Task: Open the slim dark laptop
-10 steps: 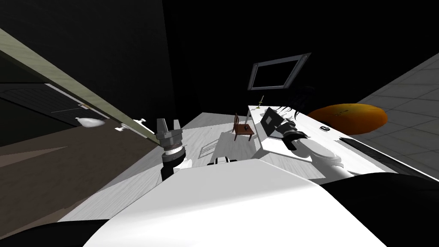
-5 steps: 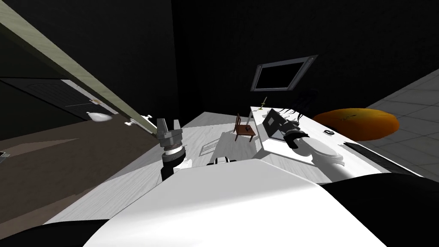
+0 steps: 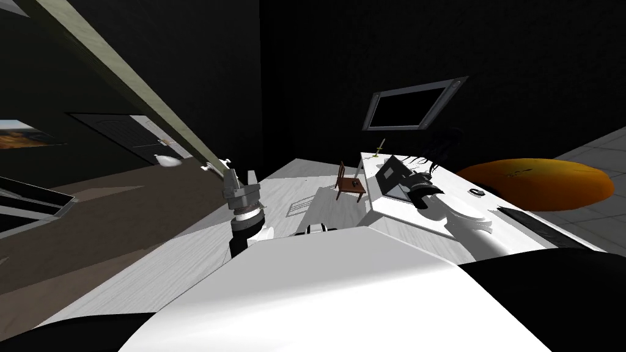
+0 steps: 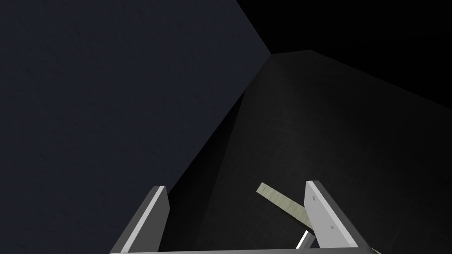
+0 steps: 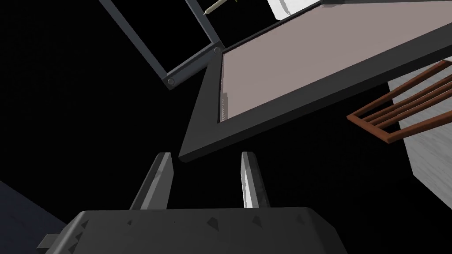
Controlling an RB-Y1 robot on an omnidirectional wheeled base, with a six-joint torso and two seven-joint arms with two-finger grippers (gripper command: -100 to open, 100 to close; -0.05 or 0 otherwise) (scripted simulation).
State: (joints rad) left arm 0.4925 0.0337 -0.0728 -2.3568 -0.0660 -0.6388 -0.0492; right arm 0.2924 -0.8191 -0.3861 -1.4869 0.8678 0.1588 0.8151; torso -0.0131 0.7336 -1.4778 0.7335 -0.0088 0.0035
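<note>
The slim dark laptop (image 3: 389,177) stands on the white desk (image 3: 428,215) with its lid raised. In the right wrist view its dark-framed lid with a pale grey-brown screen (image 5: 309,75) slants just past my right gripper (image 5: 205,154). The lid's lower corner lies right beyond the fingertips. The fingers stand fairly close together with nothing between them. The head view shows this gripper (image 3: 403,175) against the laptop's right side. My left gripper (image 3: 239,178) is raised well left of the desk, and its fingers (image 4: 159,207) stand wide apart and empty.
A small brown chair (image 3: 349,184) stands left of the desk; its slats (image 5: 397,117) also show beside the lid. A large orange cushion (image 3: 544,183) lies on the floor to the right. A dark framed panel (image 3: 409,110) hangs behind. A small dark object (image 3: 475,192) sits on the desk.
My head camera has swung, so the whole scene has slid right and a picture has come in at far left. The right hand stays at the laptop lid. The left arm has not moved.
</note>
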